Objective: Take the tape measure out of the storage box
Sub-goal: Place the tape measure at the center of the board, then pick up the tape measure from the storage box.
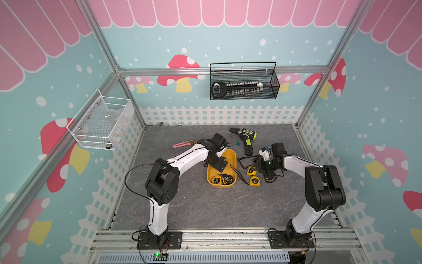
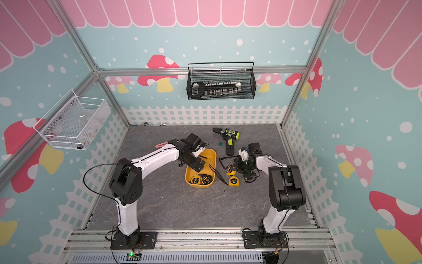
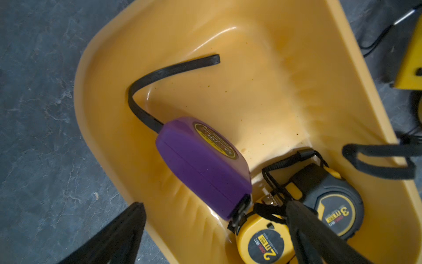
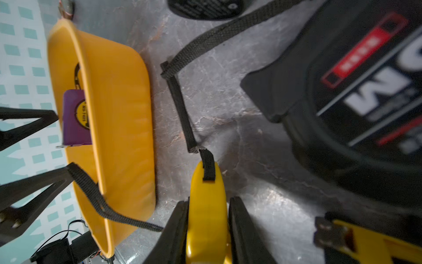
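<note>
The storage box (image 1: 231,157) sits mid-desk (image 1: 194,205) with three tape measures inside. A purple tape measure (image 3: 203,169) lies along its left wall, and a yellow tape measure (image 1: 215,180) and a black-and-yellow tape measure (image 1: 228,180) lie side by side at the near end. The left fingers (image 3: 109,237) hang over the box, spread wide on either side of the purple one and not touching it. Just right of the box, the right fingers (image 4: 175,233) are clamped on a second yellow tape measure (image 4: 206,201) down at the desk. A drill (image 1: 246,139) lies farther back.
</note>
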